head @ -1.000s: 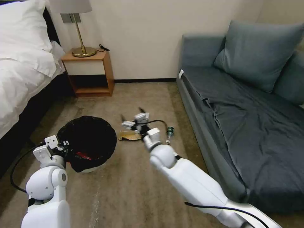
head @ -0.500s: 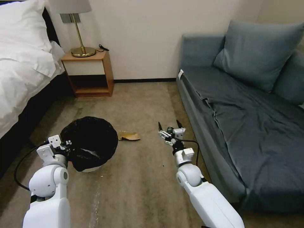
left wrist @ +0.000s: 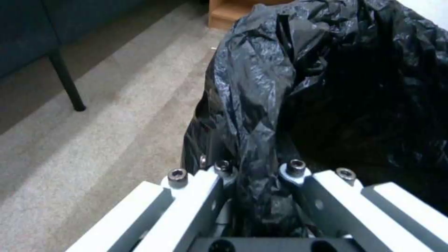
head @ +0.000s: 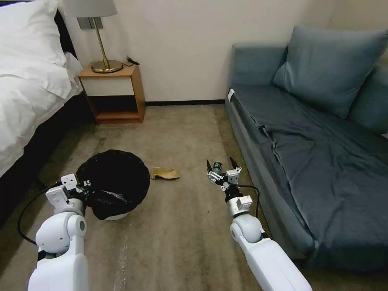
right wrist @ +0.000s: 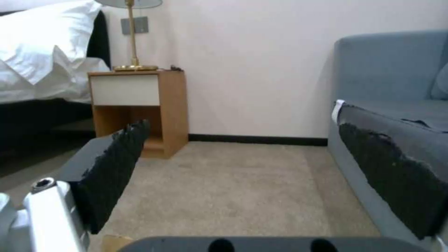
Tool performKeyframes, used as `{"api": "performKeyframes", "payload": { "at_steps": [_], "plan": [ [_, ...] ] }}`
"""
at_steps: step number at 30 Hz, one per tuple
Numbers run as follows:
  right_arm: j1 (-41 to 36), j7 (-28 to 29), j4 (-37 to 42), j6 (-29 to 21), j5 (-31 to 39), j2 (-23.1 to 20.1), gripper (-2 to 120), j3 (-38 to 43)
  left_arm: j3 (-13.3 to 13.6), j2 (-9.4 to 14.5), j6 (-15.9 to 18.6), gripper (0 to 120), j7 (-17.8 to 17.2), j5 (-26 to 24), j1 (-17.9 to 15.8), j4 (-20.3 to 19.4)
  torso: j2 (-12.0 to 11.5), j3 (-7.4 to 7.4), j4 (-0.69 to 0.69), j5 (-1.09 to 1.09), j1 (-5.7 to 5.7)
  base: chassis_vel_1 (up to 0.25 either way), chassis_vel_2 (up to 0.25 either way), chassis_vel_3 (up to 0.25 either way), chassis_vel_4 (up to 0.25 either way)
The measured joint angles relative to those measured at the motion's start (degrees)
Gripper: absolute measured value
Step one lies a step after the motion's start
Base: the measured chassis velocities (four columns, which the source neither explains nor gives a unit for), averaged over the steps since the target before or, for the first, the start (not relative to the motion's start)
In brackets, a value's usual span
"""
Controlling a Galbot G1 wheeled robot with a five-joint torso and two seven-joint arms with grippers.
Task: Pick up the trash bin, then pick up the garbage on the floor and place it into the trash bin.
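Garbage pickup underway: left gripper (left wrist: 254, 196) clamps the trash bin (head: 115, 184); right gripper (head: 221, 166), jaws apart, must lower around the bottle (head: 217, 165).

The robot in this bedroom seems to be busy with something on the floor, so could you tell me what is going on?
It is clearing litter from the carpet. The left gripper is clamped on the black liner at the rim of the trash bin, holding it beside the bed. The right gripper is open and hovers low by the sofa, its fingers on either side of a small green-labelled bottle. A tan cardboard scrap lies on the floor between bin and bottle.
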Motion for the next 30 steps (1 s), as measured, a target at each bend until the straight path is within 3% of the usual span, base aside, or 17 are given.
{"api": "performKeyframes", "payload": {
  "at_steps": [19, 30],
  "plan": [
    [-0.96, -1.53, -1.13, 1.1, 0.36, 0.19, 99, 0.0, -0.39, -0.47, -0.02, 4, -0.1, 0.67, 0.39, -0.96, 0.0, 0.0, 0.0, 0.0, 0.0, 0.0, 0.0, 0.0, 0.0],
    [-1.22, -2.14, -1.85, 1.72, 0.64, 0.27, 97, 0.01, -0.63, -0.65, -0.18, 4, -0.18, 0.85, 0.58, -0.91, 0.0, 0.0, 0.0, 0.0, 0.0, -0.066, 0.065, 0.07, -0.081]
  ]
}}
